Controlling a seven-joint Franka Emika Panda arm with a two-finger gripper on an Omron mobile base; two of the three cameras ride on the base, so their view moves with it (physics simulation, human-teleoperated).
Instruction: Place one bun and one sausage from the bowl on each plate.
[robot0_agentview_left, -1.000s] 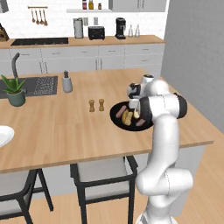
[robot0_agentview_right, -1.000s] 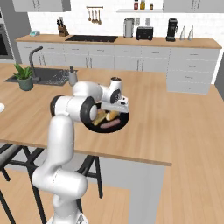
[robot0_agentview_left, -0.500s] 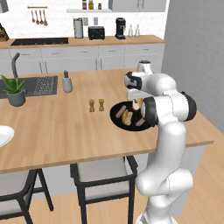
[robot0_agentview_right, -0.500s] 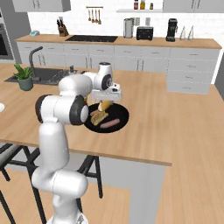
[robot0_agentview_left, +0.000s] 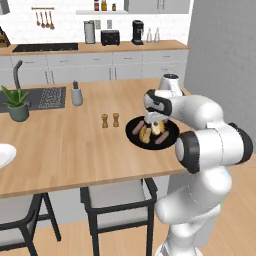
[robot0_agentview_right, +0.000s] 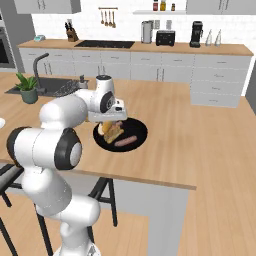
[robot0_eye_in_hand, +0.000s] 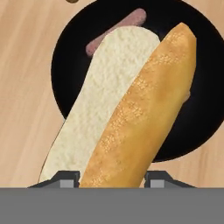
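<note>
On my far left a white plate (robot0_agentview_left: 4, 154) sits at the counter (robot0_agentview_left: 70, 145) edge, well apart from the rest. Near the middle stand two small shakers (robot0_agentview_left: 110, 120). Right of them is the black bowl (robot0_agentview_left: 172, 131) with two sausages (robot0_agentview_left: 162, 139) and a bun (robot0_agentview_left: 146, 134) inside. My claw (robot0_eye_in_hand: 112, 178) hangs above the bowl, clenched on a second bun (robot0_eye_in_hand: 131, 118), lifted clear.

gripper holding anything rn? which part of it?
Yes: a bun, gripped near one end between the fingers, its far end hanging over the black bowl where two sausages lie.
</note>
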